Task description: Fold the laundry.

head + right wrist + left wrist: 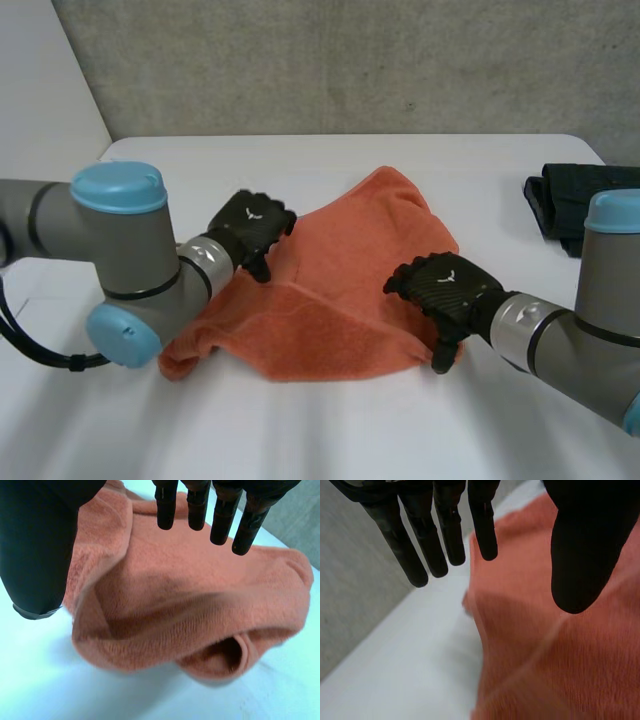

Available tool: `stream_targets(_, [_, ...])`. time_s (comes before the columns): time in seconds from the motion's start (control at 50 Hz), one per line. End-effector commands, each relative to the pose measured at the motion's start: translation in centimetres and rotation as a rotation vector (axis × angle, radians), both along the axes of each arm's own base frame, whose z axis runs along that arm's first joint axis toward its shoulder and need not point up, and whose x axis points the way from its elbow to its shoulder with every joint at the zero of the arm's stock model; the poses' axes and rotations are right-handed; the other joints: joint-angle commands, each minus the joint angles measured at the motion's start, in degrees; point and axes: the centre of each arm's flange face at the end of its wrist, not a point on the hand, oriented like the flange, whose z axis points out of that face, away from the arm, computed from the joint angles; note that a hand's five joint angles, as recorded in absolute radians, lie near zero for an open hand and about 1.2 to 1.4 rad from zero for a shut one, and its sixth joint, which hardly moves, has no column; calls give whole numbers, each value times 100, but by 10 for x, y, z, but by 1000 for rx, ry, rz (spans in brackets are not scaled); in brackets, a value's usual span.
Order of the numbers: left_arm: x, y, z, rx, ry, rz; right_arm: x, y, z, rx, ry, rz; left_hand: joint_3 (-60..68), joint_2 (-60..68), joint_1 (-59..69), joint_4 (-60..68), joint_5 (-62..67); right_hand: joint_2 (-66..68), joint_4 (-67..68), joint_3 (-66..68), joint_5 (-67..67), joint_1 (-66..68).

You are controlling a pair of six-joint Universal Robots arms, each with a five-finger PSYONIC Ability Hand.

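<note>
At the middle of the white table [300, 430] lies an orange towel [340, 300], rumpled and partly doubled over, with a peak at its far side and a thick fold along its near edge. At the towel's left edge is the left hand [250, 228], over the cloth's border with bare table just beside it. In its wrist view its fingers [445, 535] hang straight and spread, the thumb well apart from them, so the hand is wide and grips nothing. At the towel's right near corner is the right hand [445, 290]. Its wrist view shows its fingers [197, 510] straight and side by side, the thumb wide of them. The towel is bunched below the palm with one edge turned up, and none of it is pinched. At the table's far right, well apart from the towel, lies a dark folded cloth [570, 205].
</note>
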Motion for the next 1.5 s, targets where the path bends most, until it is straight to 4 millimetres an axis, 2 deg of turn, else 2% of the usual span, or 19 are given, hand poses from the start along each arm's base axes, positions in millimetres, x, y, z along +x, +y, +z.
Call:
stream_targets(0.02, [16,-14,-20,86,-70,43,-10,-5,-5,10,2,-33,377,374,357,343,344,-341,-340,-226,-386,-155])
stream_targets(0.22, [34,-25,-21,127,-97,116,-10,-6,-6,8,0,-33,359,357,340,325,327,-341,-340,-226,-386,-155])
stream_targets(0.34, [35,-24,-27,146,-110,115,-9,-4,-7,6,0,-28,-128,-131,-148,-162,-161,-341,-340,-226,-386,-155])
stream_targets(0.84, [33,-27,-42,166,-121,114,-10,-4,-9,5,0,-33,208,205,188,174,175,-341,-340,-226,-386,-155])
stream_targets(0.98, [33,-28,-45,174,-125,114,-10,-4,-9,5,0,-33,947,944,927,913,914,-341,-340,-226,-386,-155])
stream_targets(1.14, [32,-27,-46,163,-141,104,-10,-4,-9,7,1,-33,3065,3062,3046,3031,3033,-341,-340,-226,-386,-155])
stream_targets(1.24, [30,-25,-41,134,-162,91,-10,-4,-10,7,2,-34,4845,4842,4825,4811,4813,-341,-340,-226,-386,-155])
stream_targets(1.3, [29,-23,-34,117,-164,100,-10,-4,-10,6,2,-35,4848,4845,4829,4814,4816,-341,-340,-226,-386,-155])
stream_targets(1.4, [27,-17,-2,39,-131,118,-11,-5,-9,4,2,-40,4848,4845,4829,4814,4816,-341,-340,-226,-386,-155])
stream_targets(1.5, [28,-8,19,-22,-101,115,-12,-6,-9,2,6,-46,4848,4845,4829,4814,4816,-341,-340,-226,-386,-155])
